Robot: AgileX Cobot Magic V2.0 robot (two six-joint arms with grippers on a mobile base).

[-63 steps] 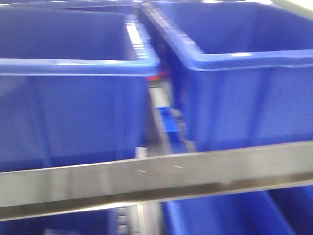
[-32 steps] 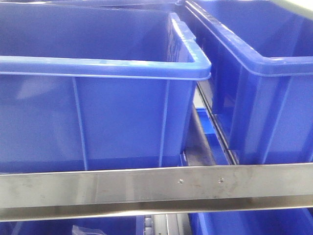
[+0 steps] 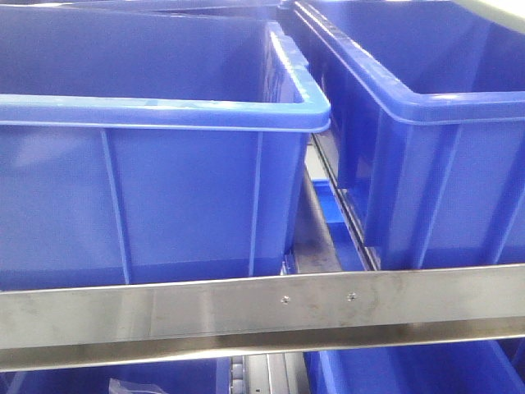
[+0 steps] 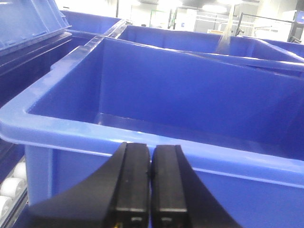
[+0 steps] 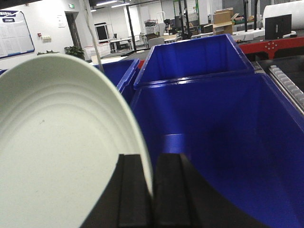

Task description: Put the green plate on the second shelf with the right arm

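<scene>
1. The green plate [image 5: 61,152] stands on edge, its pale face filling the left of the right wrist view, with its rim running down between the two black fingers.
2. The right gripper [image 5: 150,160] is closed to a narrow slot and pinches that rim, one finger [image 5: 130,190] on each side.
3. Beyond the plate lies an open blue bin [image 5: 213,133], and the plate hides that bin's left wall.
4. The left gripper [image 4: 151,149] has its fingers pressed together with only a hairline seam between them and holds nothing. It points at the near wall of another blue tub [image 4: 166,95].
5. In the front view, a left crate [image 3: 164,123] and a right crate [image 3: 426,107] sit side by side behind a steel rail [image 3: 123,316].
6. Against half a second ago, the left crate's near right corner and the rail's two screws sit further left in the front view. The blur of a second ago is gone.
</scene>
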